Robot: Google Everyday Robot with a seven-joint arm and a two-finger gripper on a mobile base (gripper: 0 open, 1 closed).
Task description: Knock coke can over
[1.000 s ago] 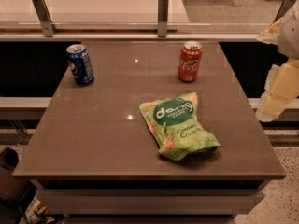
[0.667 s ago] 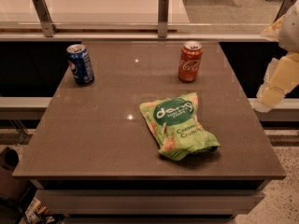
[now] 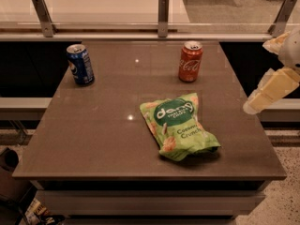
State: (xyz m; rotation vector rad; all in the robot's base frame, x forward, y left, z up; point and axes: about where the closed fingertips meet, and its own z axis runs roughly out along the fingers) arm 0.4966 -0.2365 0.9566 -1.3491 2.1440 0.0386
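Note:
The coke can [image 3: 190,61], orange-red with white script and a silver top, stands upright at the back right of the brown table [image 3: 103,135]. My gripper [image 3: 262,97] shows as a pale cream shape at the right edge of the camera view, over the table's right edge. It is to the right of the can and nearer the front, well apart from it.
A blue soda can [image 3: 80,64] stands upright at the back left. A green snack bag [image 3: 178,125] lies flat in the middle right, in front of the coke can. A rail with metal posts [image 3: 163,16] runs behind the table.
My gripper has moved down and slightly left, toward the table's right edge. The cans and the bag have not moved.

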